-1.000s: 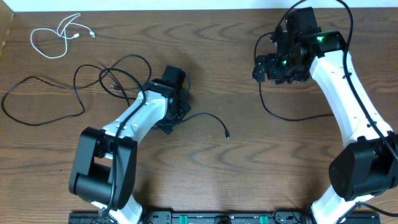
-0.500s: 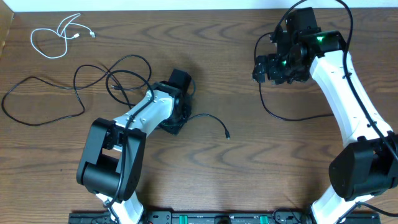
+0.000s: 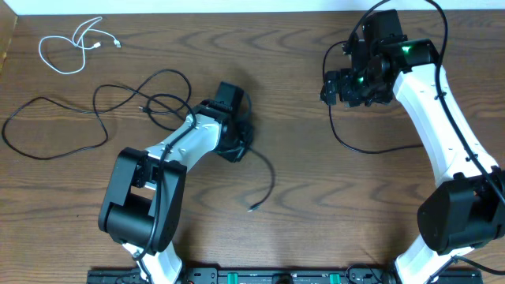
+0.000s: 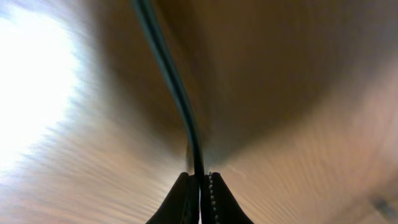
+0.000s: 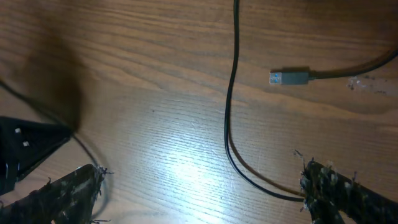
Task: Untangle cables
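Observation:
My left gripper (image 3: 237,147) is low over the middle of the table, shut on a thin black cable (image 3: 267,175). In the left wrist view the fingers (image 4: 185,198) pinch that cable (image 4: 180,93), which runs up and away over the wood. Its free plug end (image 3: 252,209) lies toward the front. The other way it leads into a tangle of black cables (image 3: 150,102) on the left. A short white cable (image 3: 67,47) lies coiled at the far left corner. My right gripper (image 3: 331,88) hangs open at the far right, its fingers (image 5: 348,196) wide apart with a black cord on the table below them.
In the right wrist view a black cord (image 5: 231,93) crosses the wood, and a silver-blue plug (image 5: 289,78) lies beside it. A thick black arm wire (image 3: 371,148) loops over the right arm. The left table edge (image 3: 6,47) is close to the white cable.
My left gripper closed on the black cable and shifted slightly right. The cable's free end swung from the right toward the front. The right arm stayed still.

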{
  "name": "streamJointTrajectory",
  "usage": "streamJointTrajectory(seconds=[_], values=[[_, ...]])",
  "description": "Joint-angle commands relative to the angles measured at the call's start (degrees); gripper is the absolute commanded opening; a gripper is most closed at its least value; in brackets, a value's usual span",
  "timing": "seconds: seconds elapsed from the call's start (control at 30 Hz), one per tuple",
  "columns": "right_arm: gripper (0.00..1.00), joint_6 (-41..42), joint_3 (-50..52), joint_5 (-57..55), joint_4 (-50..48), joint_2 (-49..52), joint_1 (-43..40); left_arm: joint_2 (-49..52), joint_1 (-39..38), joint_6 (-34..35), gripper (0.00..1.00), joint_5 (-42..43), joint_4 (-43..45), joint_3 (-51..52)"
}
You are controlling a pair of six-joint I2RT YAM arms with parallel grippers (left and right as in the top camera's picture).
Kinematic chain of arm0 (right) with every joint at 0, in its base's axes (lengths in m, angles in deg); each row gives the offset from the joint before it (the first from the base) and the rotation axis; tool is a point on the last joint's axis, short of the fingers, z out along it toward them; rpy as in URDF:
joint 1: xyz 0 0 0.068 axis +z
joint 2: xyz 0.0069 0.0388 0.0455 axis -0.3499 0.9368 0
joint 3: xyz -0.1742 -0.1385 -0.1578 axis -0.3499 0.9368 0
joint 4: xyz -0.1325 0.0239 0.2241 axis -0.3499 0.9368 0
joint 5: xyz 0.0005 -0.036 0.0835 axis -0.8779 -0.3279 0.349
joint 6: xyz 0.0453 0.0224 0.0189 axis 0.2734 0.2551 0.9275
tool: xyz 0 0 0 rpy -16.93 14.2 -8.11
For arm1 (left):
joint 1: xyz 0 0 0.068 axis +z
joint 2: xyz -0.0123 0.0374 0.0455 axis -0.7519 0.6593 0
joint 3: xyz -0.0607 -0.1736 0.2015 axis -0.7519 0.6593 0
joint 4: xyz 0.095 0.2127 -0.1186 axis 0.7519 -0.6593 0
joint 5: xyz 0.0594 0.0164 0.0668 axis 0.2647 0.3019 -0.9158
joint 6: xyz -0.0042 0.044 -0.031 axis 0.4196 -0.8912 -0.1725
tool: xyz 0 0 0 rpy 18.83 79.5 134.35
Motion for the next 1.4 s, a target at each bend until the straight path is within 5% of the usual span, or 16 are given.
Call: streamJointTrajectory(seconds=[0.0,0.33,0.63,0.7,0.87,1.1,1.37], values=[[0.99,-0.6,-0.7,0.3,0.3,-0.9,0.2,0.1,0.2,0.1,0.08,15.8,5.3,0.2],[0.99,-0.6,-0.7,0.3,0.2,-0.9,0.2,-6.5,0.2,-6.6,0.07,19.9,8.7,0.2],[0.99,-0.6,-0.7,0.3,0.0,-0.9,0.2,-9.3,-1.0,-12.6,0.08,4.9,-5.1,0.2],[0.99,-0.6,-0.7,0.3,0.0,-0.9,0.2,-9.3,-2.4,-13.2,0.17,3.2,-5.2,0.2],[0.99,0.6,-0.7,0.3,-0.5,-0.9,-0.1,-9.3,-8.0,-13.9,0.81,0.5,-0.4,0.2],[0.99,0.7,-0.7,0.4,0.3,-0.9,-2.5,-8.9,-12.8,-8.3,0.83,-12.0,1.0,0.2],[0.99,0.7,-0.7,0.4,1.8,-0.9,-4.4,-4.3,-15.8,-8.3,0.83,-13.1,9.8,0.2]])
